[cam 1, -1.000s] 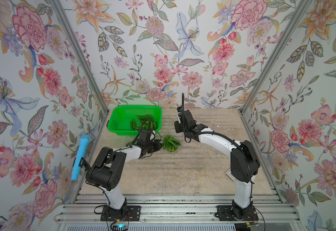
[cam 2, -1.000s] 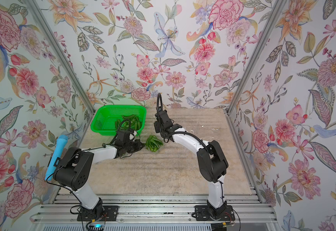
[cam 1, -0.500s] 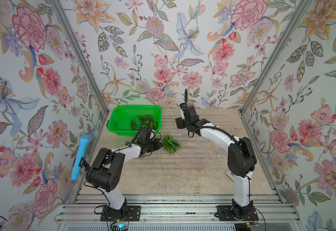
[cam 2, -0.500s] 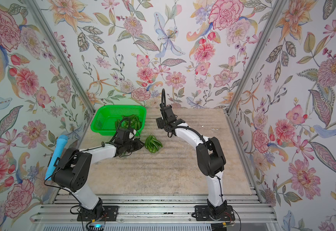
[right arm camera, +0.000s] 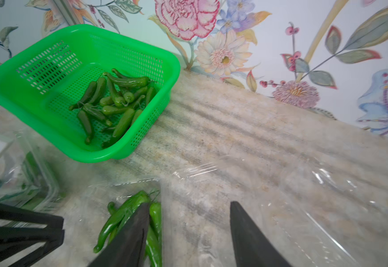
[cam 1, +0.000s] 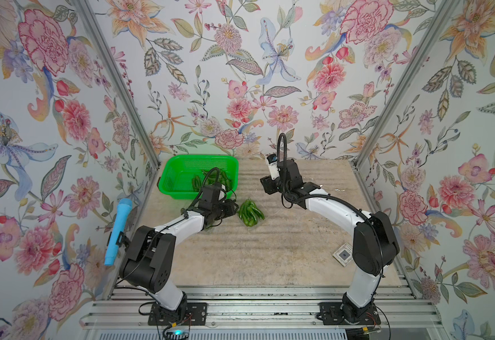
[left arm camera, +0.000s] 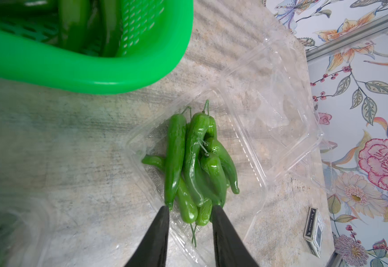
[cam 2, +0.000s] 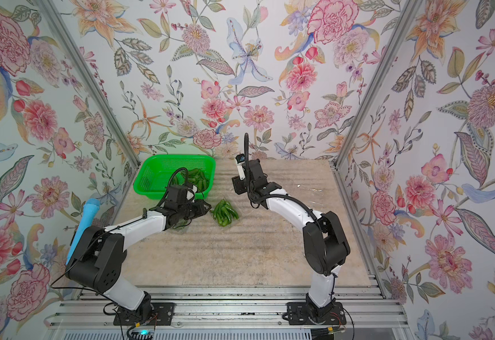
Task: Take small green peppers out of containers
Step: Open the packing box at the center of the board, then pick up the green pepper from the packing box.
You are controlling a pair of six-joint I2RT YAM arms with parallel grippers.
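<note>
One green basket (left arm camera: 77,78) just beside clamshell (left arm camera: 274,111) of peppers (left arm camera: 195,161)

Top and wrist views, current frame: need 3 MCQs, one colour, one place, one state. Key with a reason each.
1. The perforated basket is:
A. red
B. bright green
C. white

2. The pepper pile outside the basket lies:
A. on the front rail
B. on an arm's base
C. in a clear container on the table

3. The right gripper is:
A. open, gripping nothing
B. shut on a pepper
C. shut on the basket rim

Key:
1 B: its rim and mesh show bright green in every view.
2 C: the left wrist view shows the clear container under the peppers, lid laid back, on the table beside the basket.
3 A: the right wrist view shows its jaws wide apart with nothing held between them.
</note>
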